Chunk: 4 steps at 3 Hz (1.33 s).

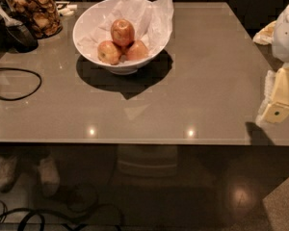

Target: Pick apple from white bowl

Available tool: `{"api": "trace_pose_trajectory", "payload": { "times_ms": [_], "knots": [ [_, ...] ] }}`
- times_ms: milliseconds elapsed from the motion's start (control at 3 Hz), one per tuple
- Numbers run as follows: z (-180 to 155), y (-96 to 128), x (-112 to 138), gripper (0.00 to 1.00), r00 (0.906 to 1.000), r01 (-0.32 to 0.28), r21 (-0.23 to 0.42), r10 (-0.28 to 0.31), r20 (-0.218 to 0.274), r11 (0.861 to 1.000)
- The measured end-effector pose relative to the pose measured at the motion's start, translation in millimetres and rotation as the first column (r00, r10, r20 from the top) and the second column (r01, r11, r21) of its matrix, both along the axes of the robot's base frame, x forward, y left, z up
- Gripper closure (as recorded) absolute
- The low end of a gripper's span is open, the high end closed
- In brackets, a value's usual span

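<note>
The white bowl (89, 25), lined with crumpled white paper, stands on the table at the back left of centre. Three apples lie in it. The apple (122, 32), red with a pale yellowish patch, rests on top of the other two. A yellower-orange apple (109, 52) is at the front left and a pinkish-red one (136, 50) at the front right. My gripper (278, 105), cream-coloured, hangs at the right edge of the view over the table's right side. It is far to the right of the bowl and holds nothing that I can see.
A glass jar of snacks (36, 11) and a dark pan (20, 36) stand at the back left. A black cable (19, 83) loops over the table's left side. Part of my arm shows at the back right. The table's front edge (135, 141) runs across; shoes (48, 174) and cables show below it.
</note>
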State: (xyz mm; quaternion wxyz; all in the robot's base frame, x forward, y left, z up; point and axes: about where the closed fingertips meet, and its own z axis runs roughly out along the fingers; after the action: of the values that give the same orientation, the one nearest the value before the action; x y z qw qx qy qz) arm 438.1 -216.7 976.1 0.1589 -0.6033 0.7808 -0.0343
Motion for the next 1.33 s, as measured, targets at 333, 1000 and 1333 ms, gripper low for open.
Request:
{"api": "trace_pose_trajectory", "payload": {
  "times_ms": [333, 1000, 1333],
  "knots": [
    [0, 0, 0, 0.00, 1.0000, 0.000, 0.000, 0.000, 0.000, 1.000],
    [4, 28, 22, 0.00, 0.9954, -0.096, -0.030, 0.096, -0.005, 0.995],
    [17, 56, 36, 0.00, 0.9851, -0.168, -0.064, 0.170, 0.025, 0.984]
  ]
}}
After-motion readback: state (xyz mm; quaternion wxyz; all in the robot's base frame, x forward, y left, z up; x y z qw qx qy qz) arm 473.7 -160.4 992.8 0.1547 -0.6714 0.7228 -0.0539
